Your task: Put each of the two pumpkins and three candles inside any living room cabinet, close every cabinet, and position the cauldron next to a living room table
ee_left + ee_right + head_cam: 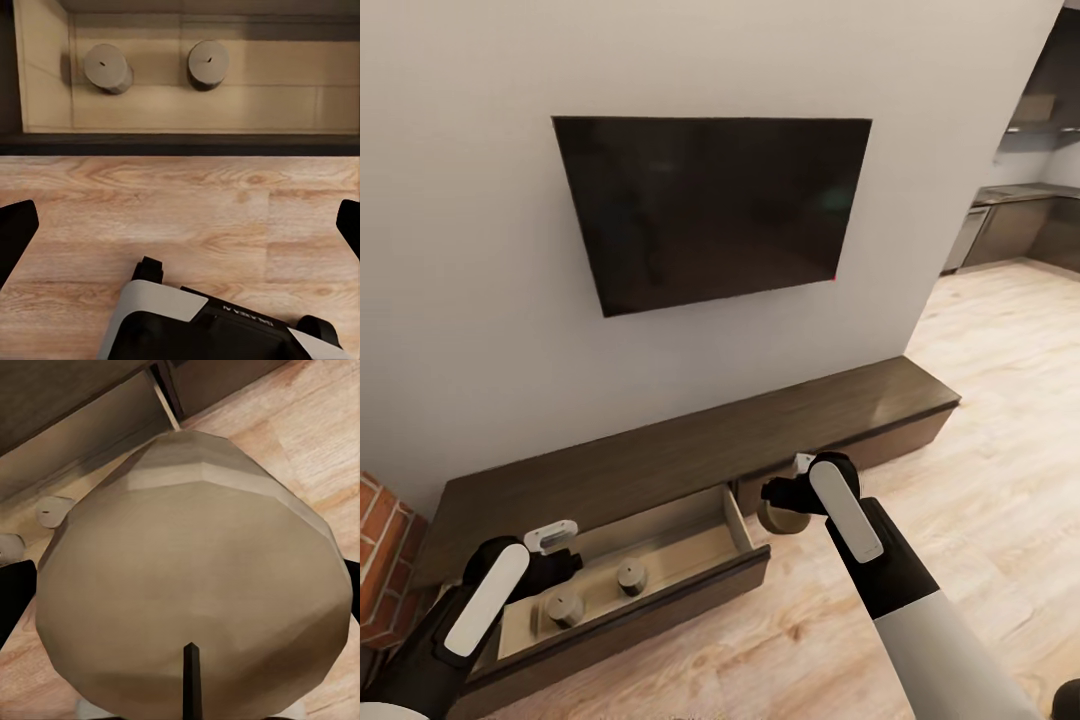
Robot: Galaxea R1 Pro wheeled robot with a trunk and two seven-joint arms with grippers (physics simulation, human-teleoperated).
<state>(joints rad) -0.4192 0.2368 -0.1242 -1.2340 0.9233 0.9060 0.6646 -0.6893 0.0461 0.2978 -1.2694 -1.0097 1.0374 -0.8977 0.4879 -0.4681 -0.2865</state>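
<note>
The cabinet [690,450] is a long, low dark console against the wall, with its left drawer [660,545] pulled open. Two candles stand in the drawer [187,105]: one [565,607] [105,66] and another [631,576] [208,63]. My left gripper [560,568] [180,229] hangs open near the drawer's left end, nothing between its fingers. My right gripper [785,497] is shut on a third candle [778,518] [187,585], held just right of the open drawer, above the floor. The pumpkins are out of view; a dark round thing, likely the cauldron, just shows at the bottom right corner of my head view.
A dark TV [710,210] hangs on the wall above the console. A brick hearth [380,560] adjoins the cabinet's left end. Open wood floor [980,420] runs to the right toward grey kitchen units [1020,225]. My base [217,322] stands close before the drawer.
</note>
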